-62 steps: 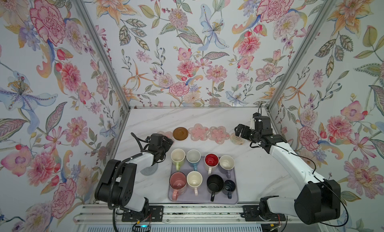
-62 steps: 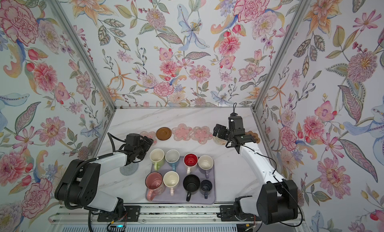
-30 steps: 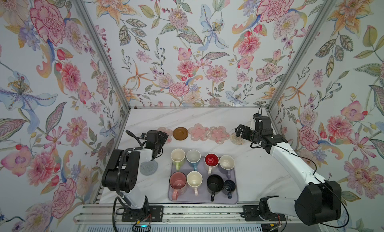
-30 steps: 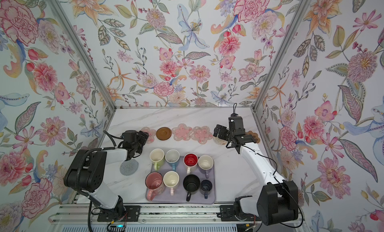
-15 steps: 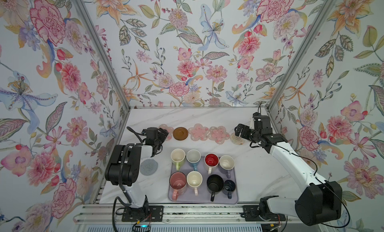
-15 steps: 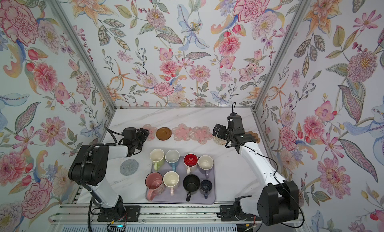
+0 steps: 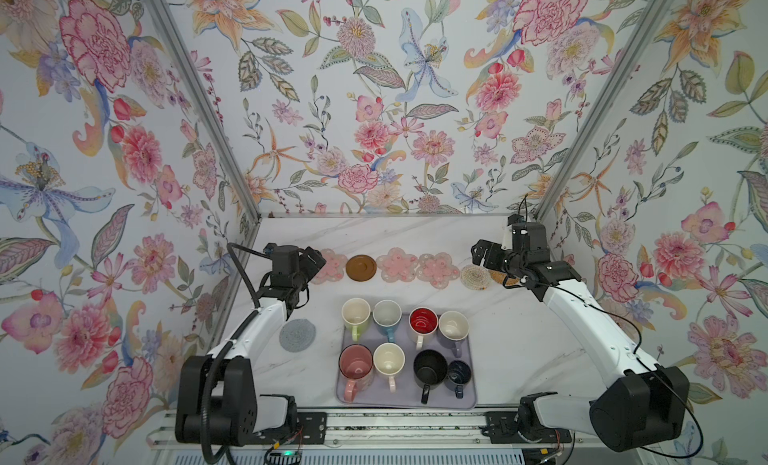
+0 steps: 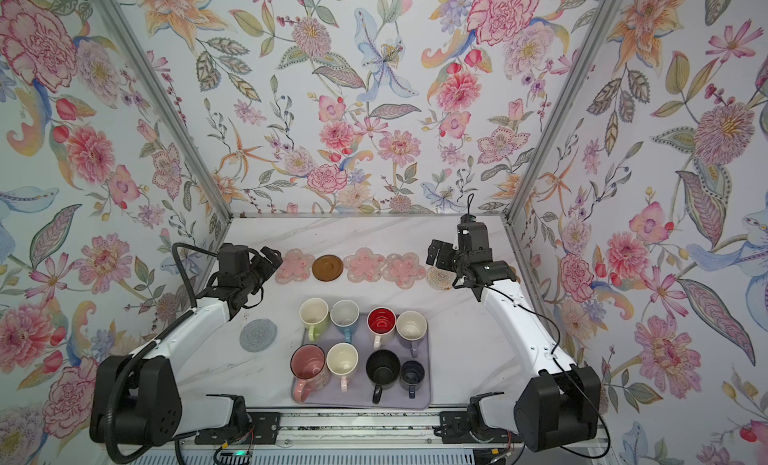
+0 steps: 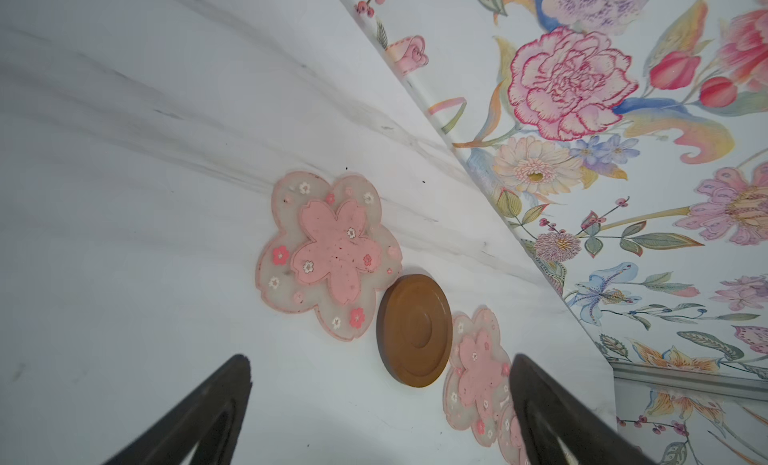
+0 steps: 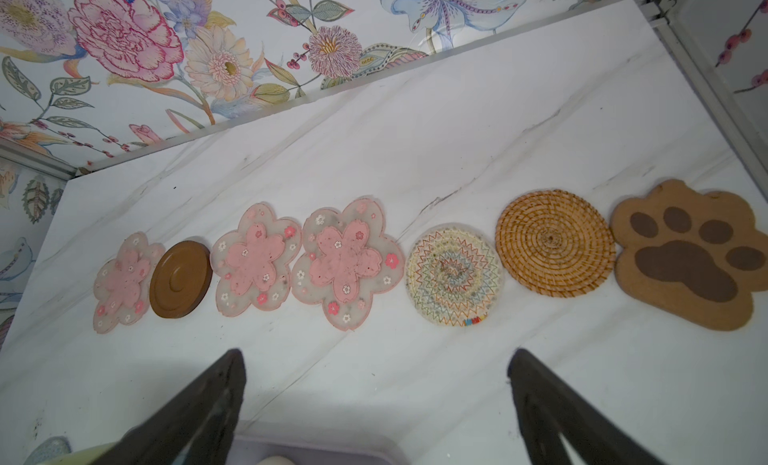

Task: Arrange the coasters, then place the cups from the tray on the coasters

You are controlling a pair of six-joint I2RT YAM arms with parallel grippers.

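Seven coasters lie in a row at the back: a pink flower (image 7: pixel 330 265), a brown disc (image 7: pixel 361 268), two more pink flowers (image 7: pixel 396 264), a patterned woven round (image 7: pixel 475 277), a straw woven round (image 10: pixel 555 242) and a paw shape (image 10: pixel 685 255). The grey round coaster (image 7: pixel 297 335) lies apart, left of the tray (image 7: pixel 469 384). All the cups stand on the tray, among them the lime-green (image 7: pixel 355 313), the pink (image 7: pixel 355 361) and the black (image 7: pixel 430 365). My left gripper (image 7: pixel 318 260) (image 9: pixel 379 359) hangs open by the leftmost flower. My right gripper (image 7: pixel 482 251) (image 10: pixel 375 352) is open above the woven rounds.
Floral walls close the marble table (image 7: pixel 519 338) on three sides. The paw coaster is close to the right wall, and in both top views my right arm hides it. A metal rail (image 7: pixel 374 434) runs along the front edge.
My left gripper has drifted back toward the leftmost flower coaster, and its arm has swung off the grey coaster. The right arm has moved slightly back and to the right.
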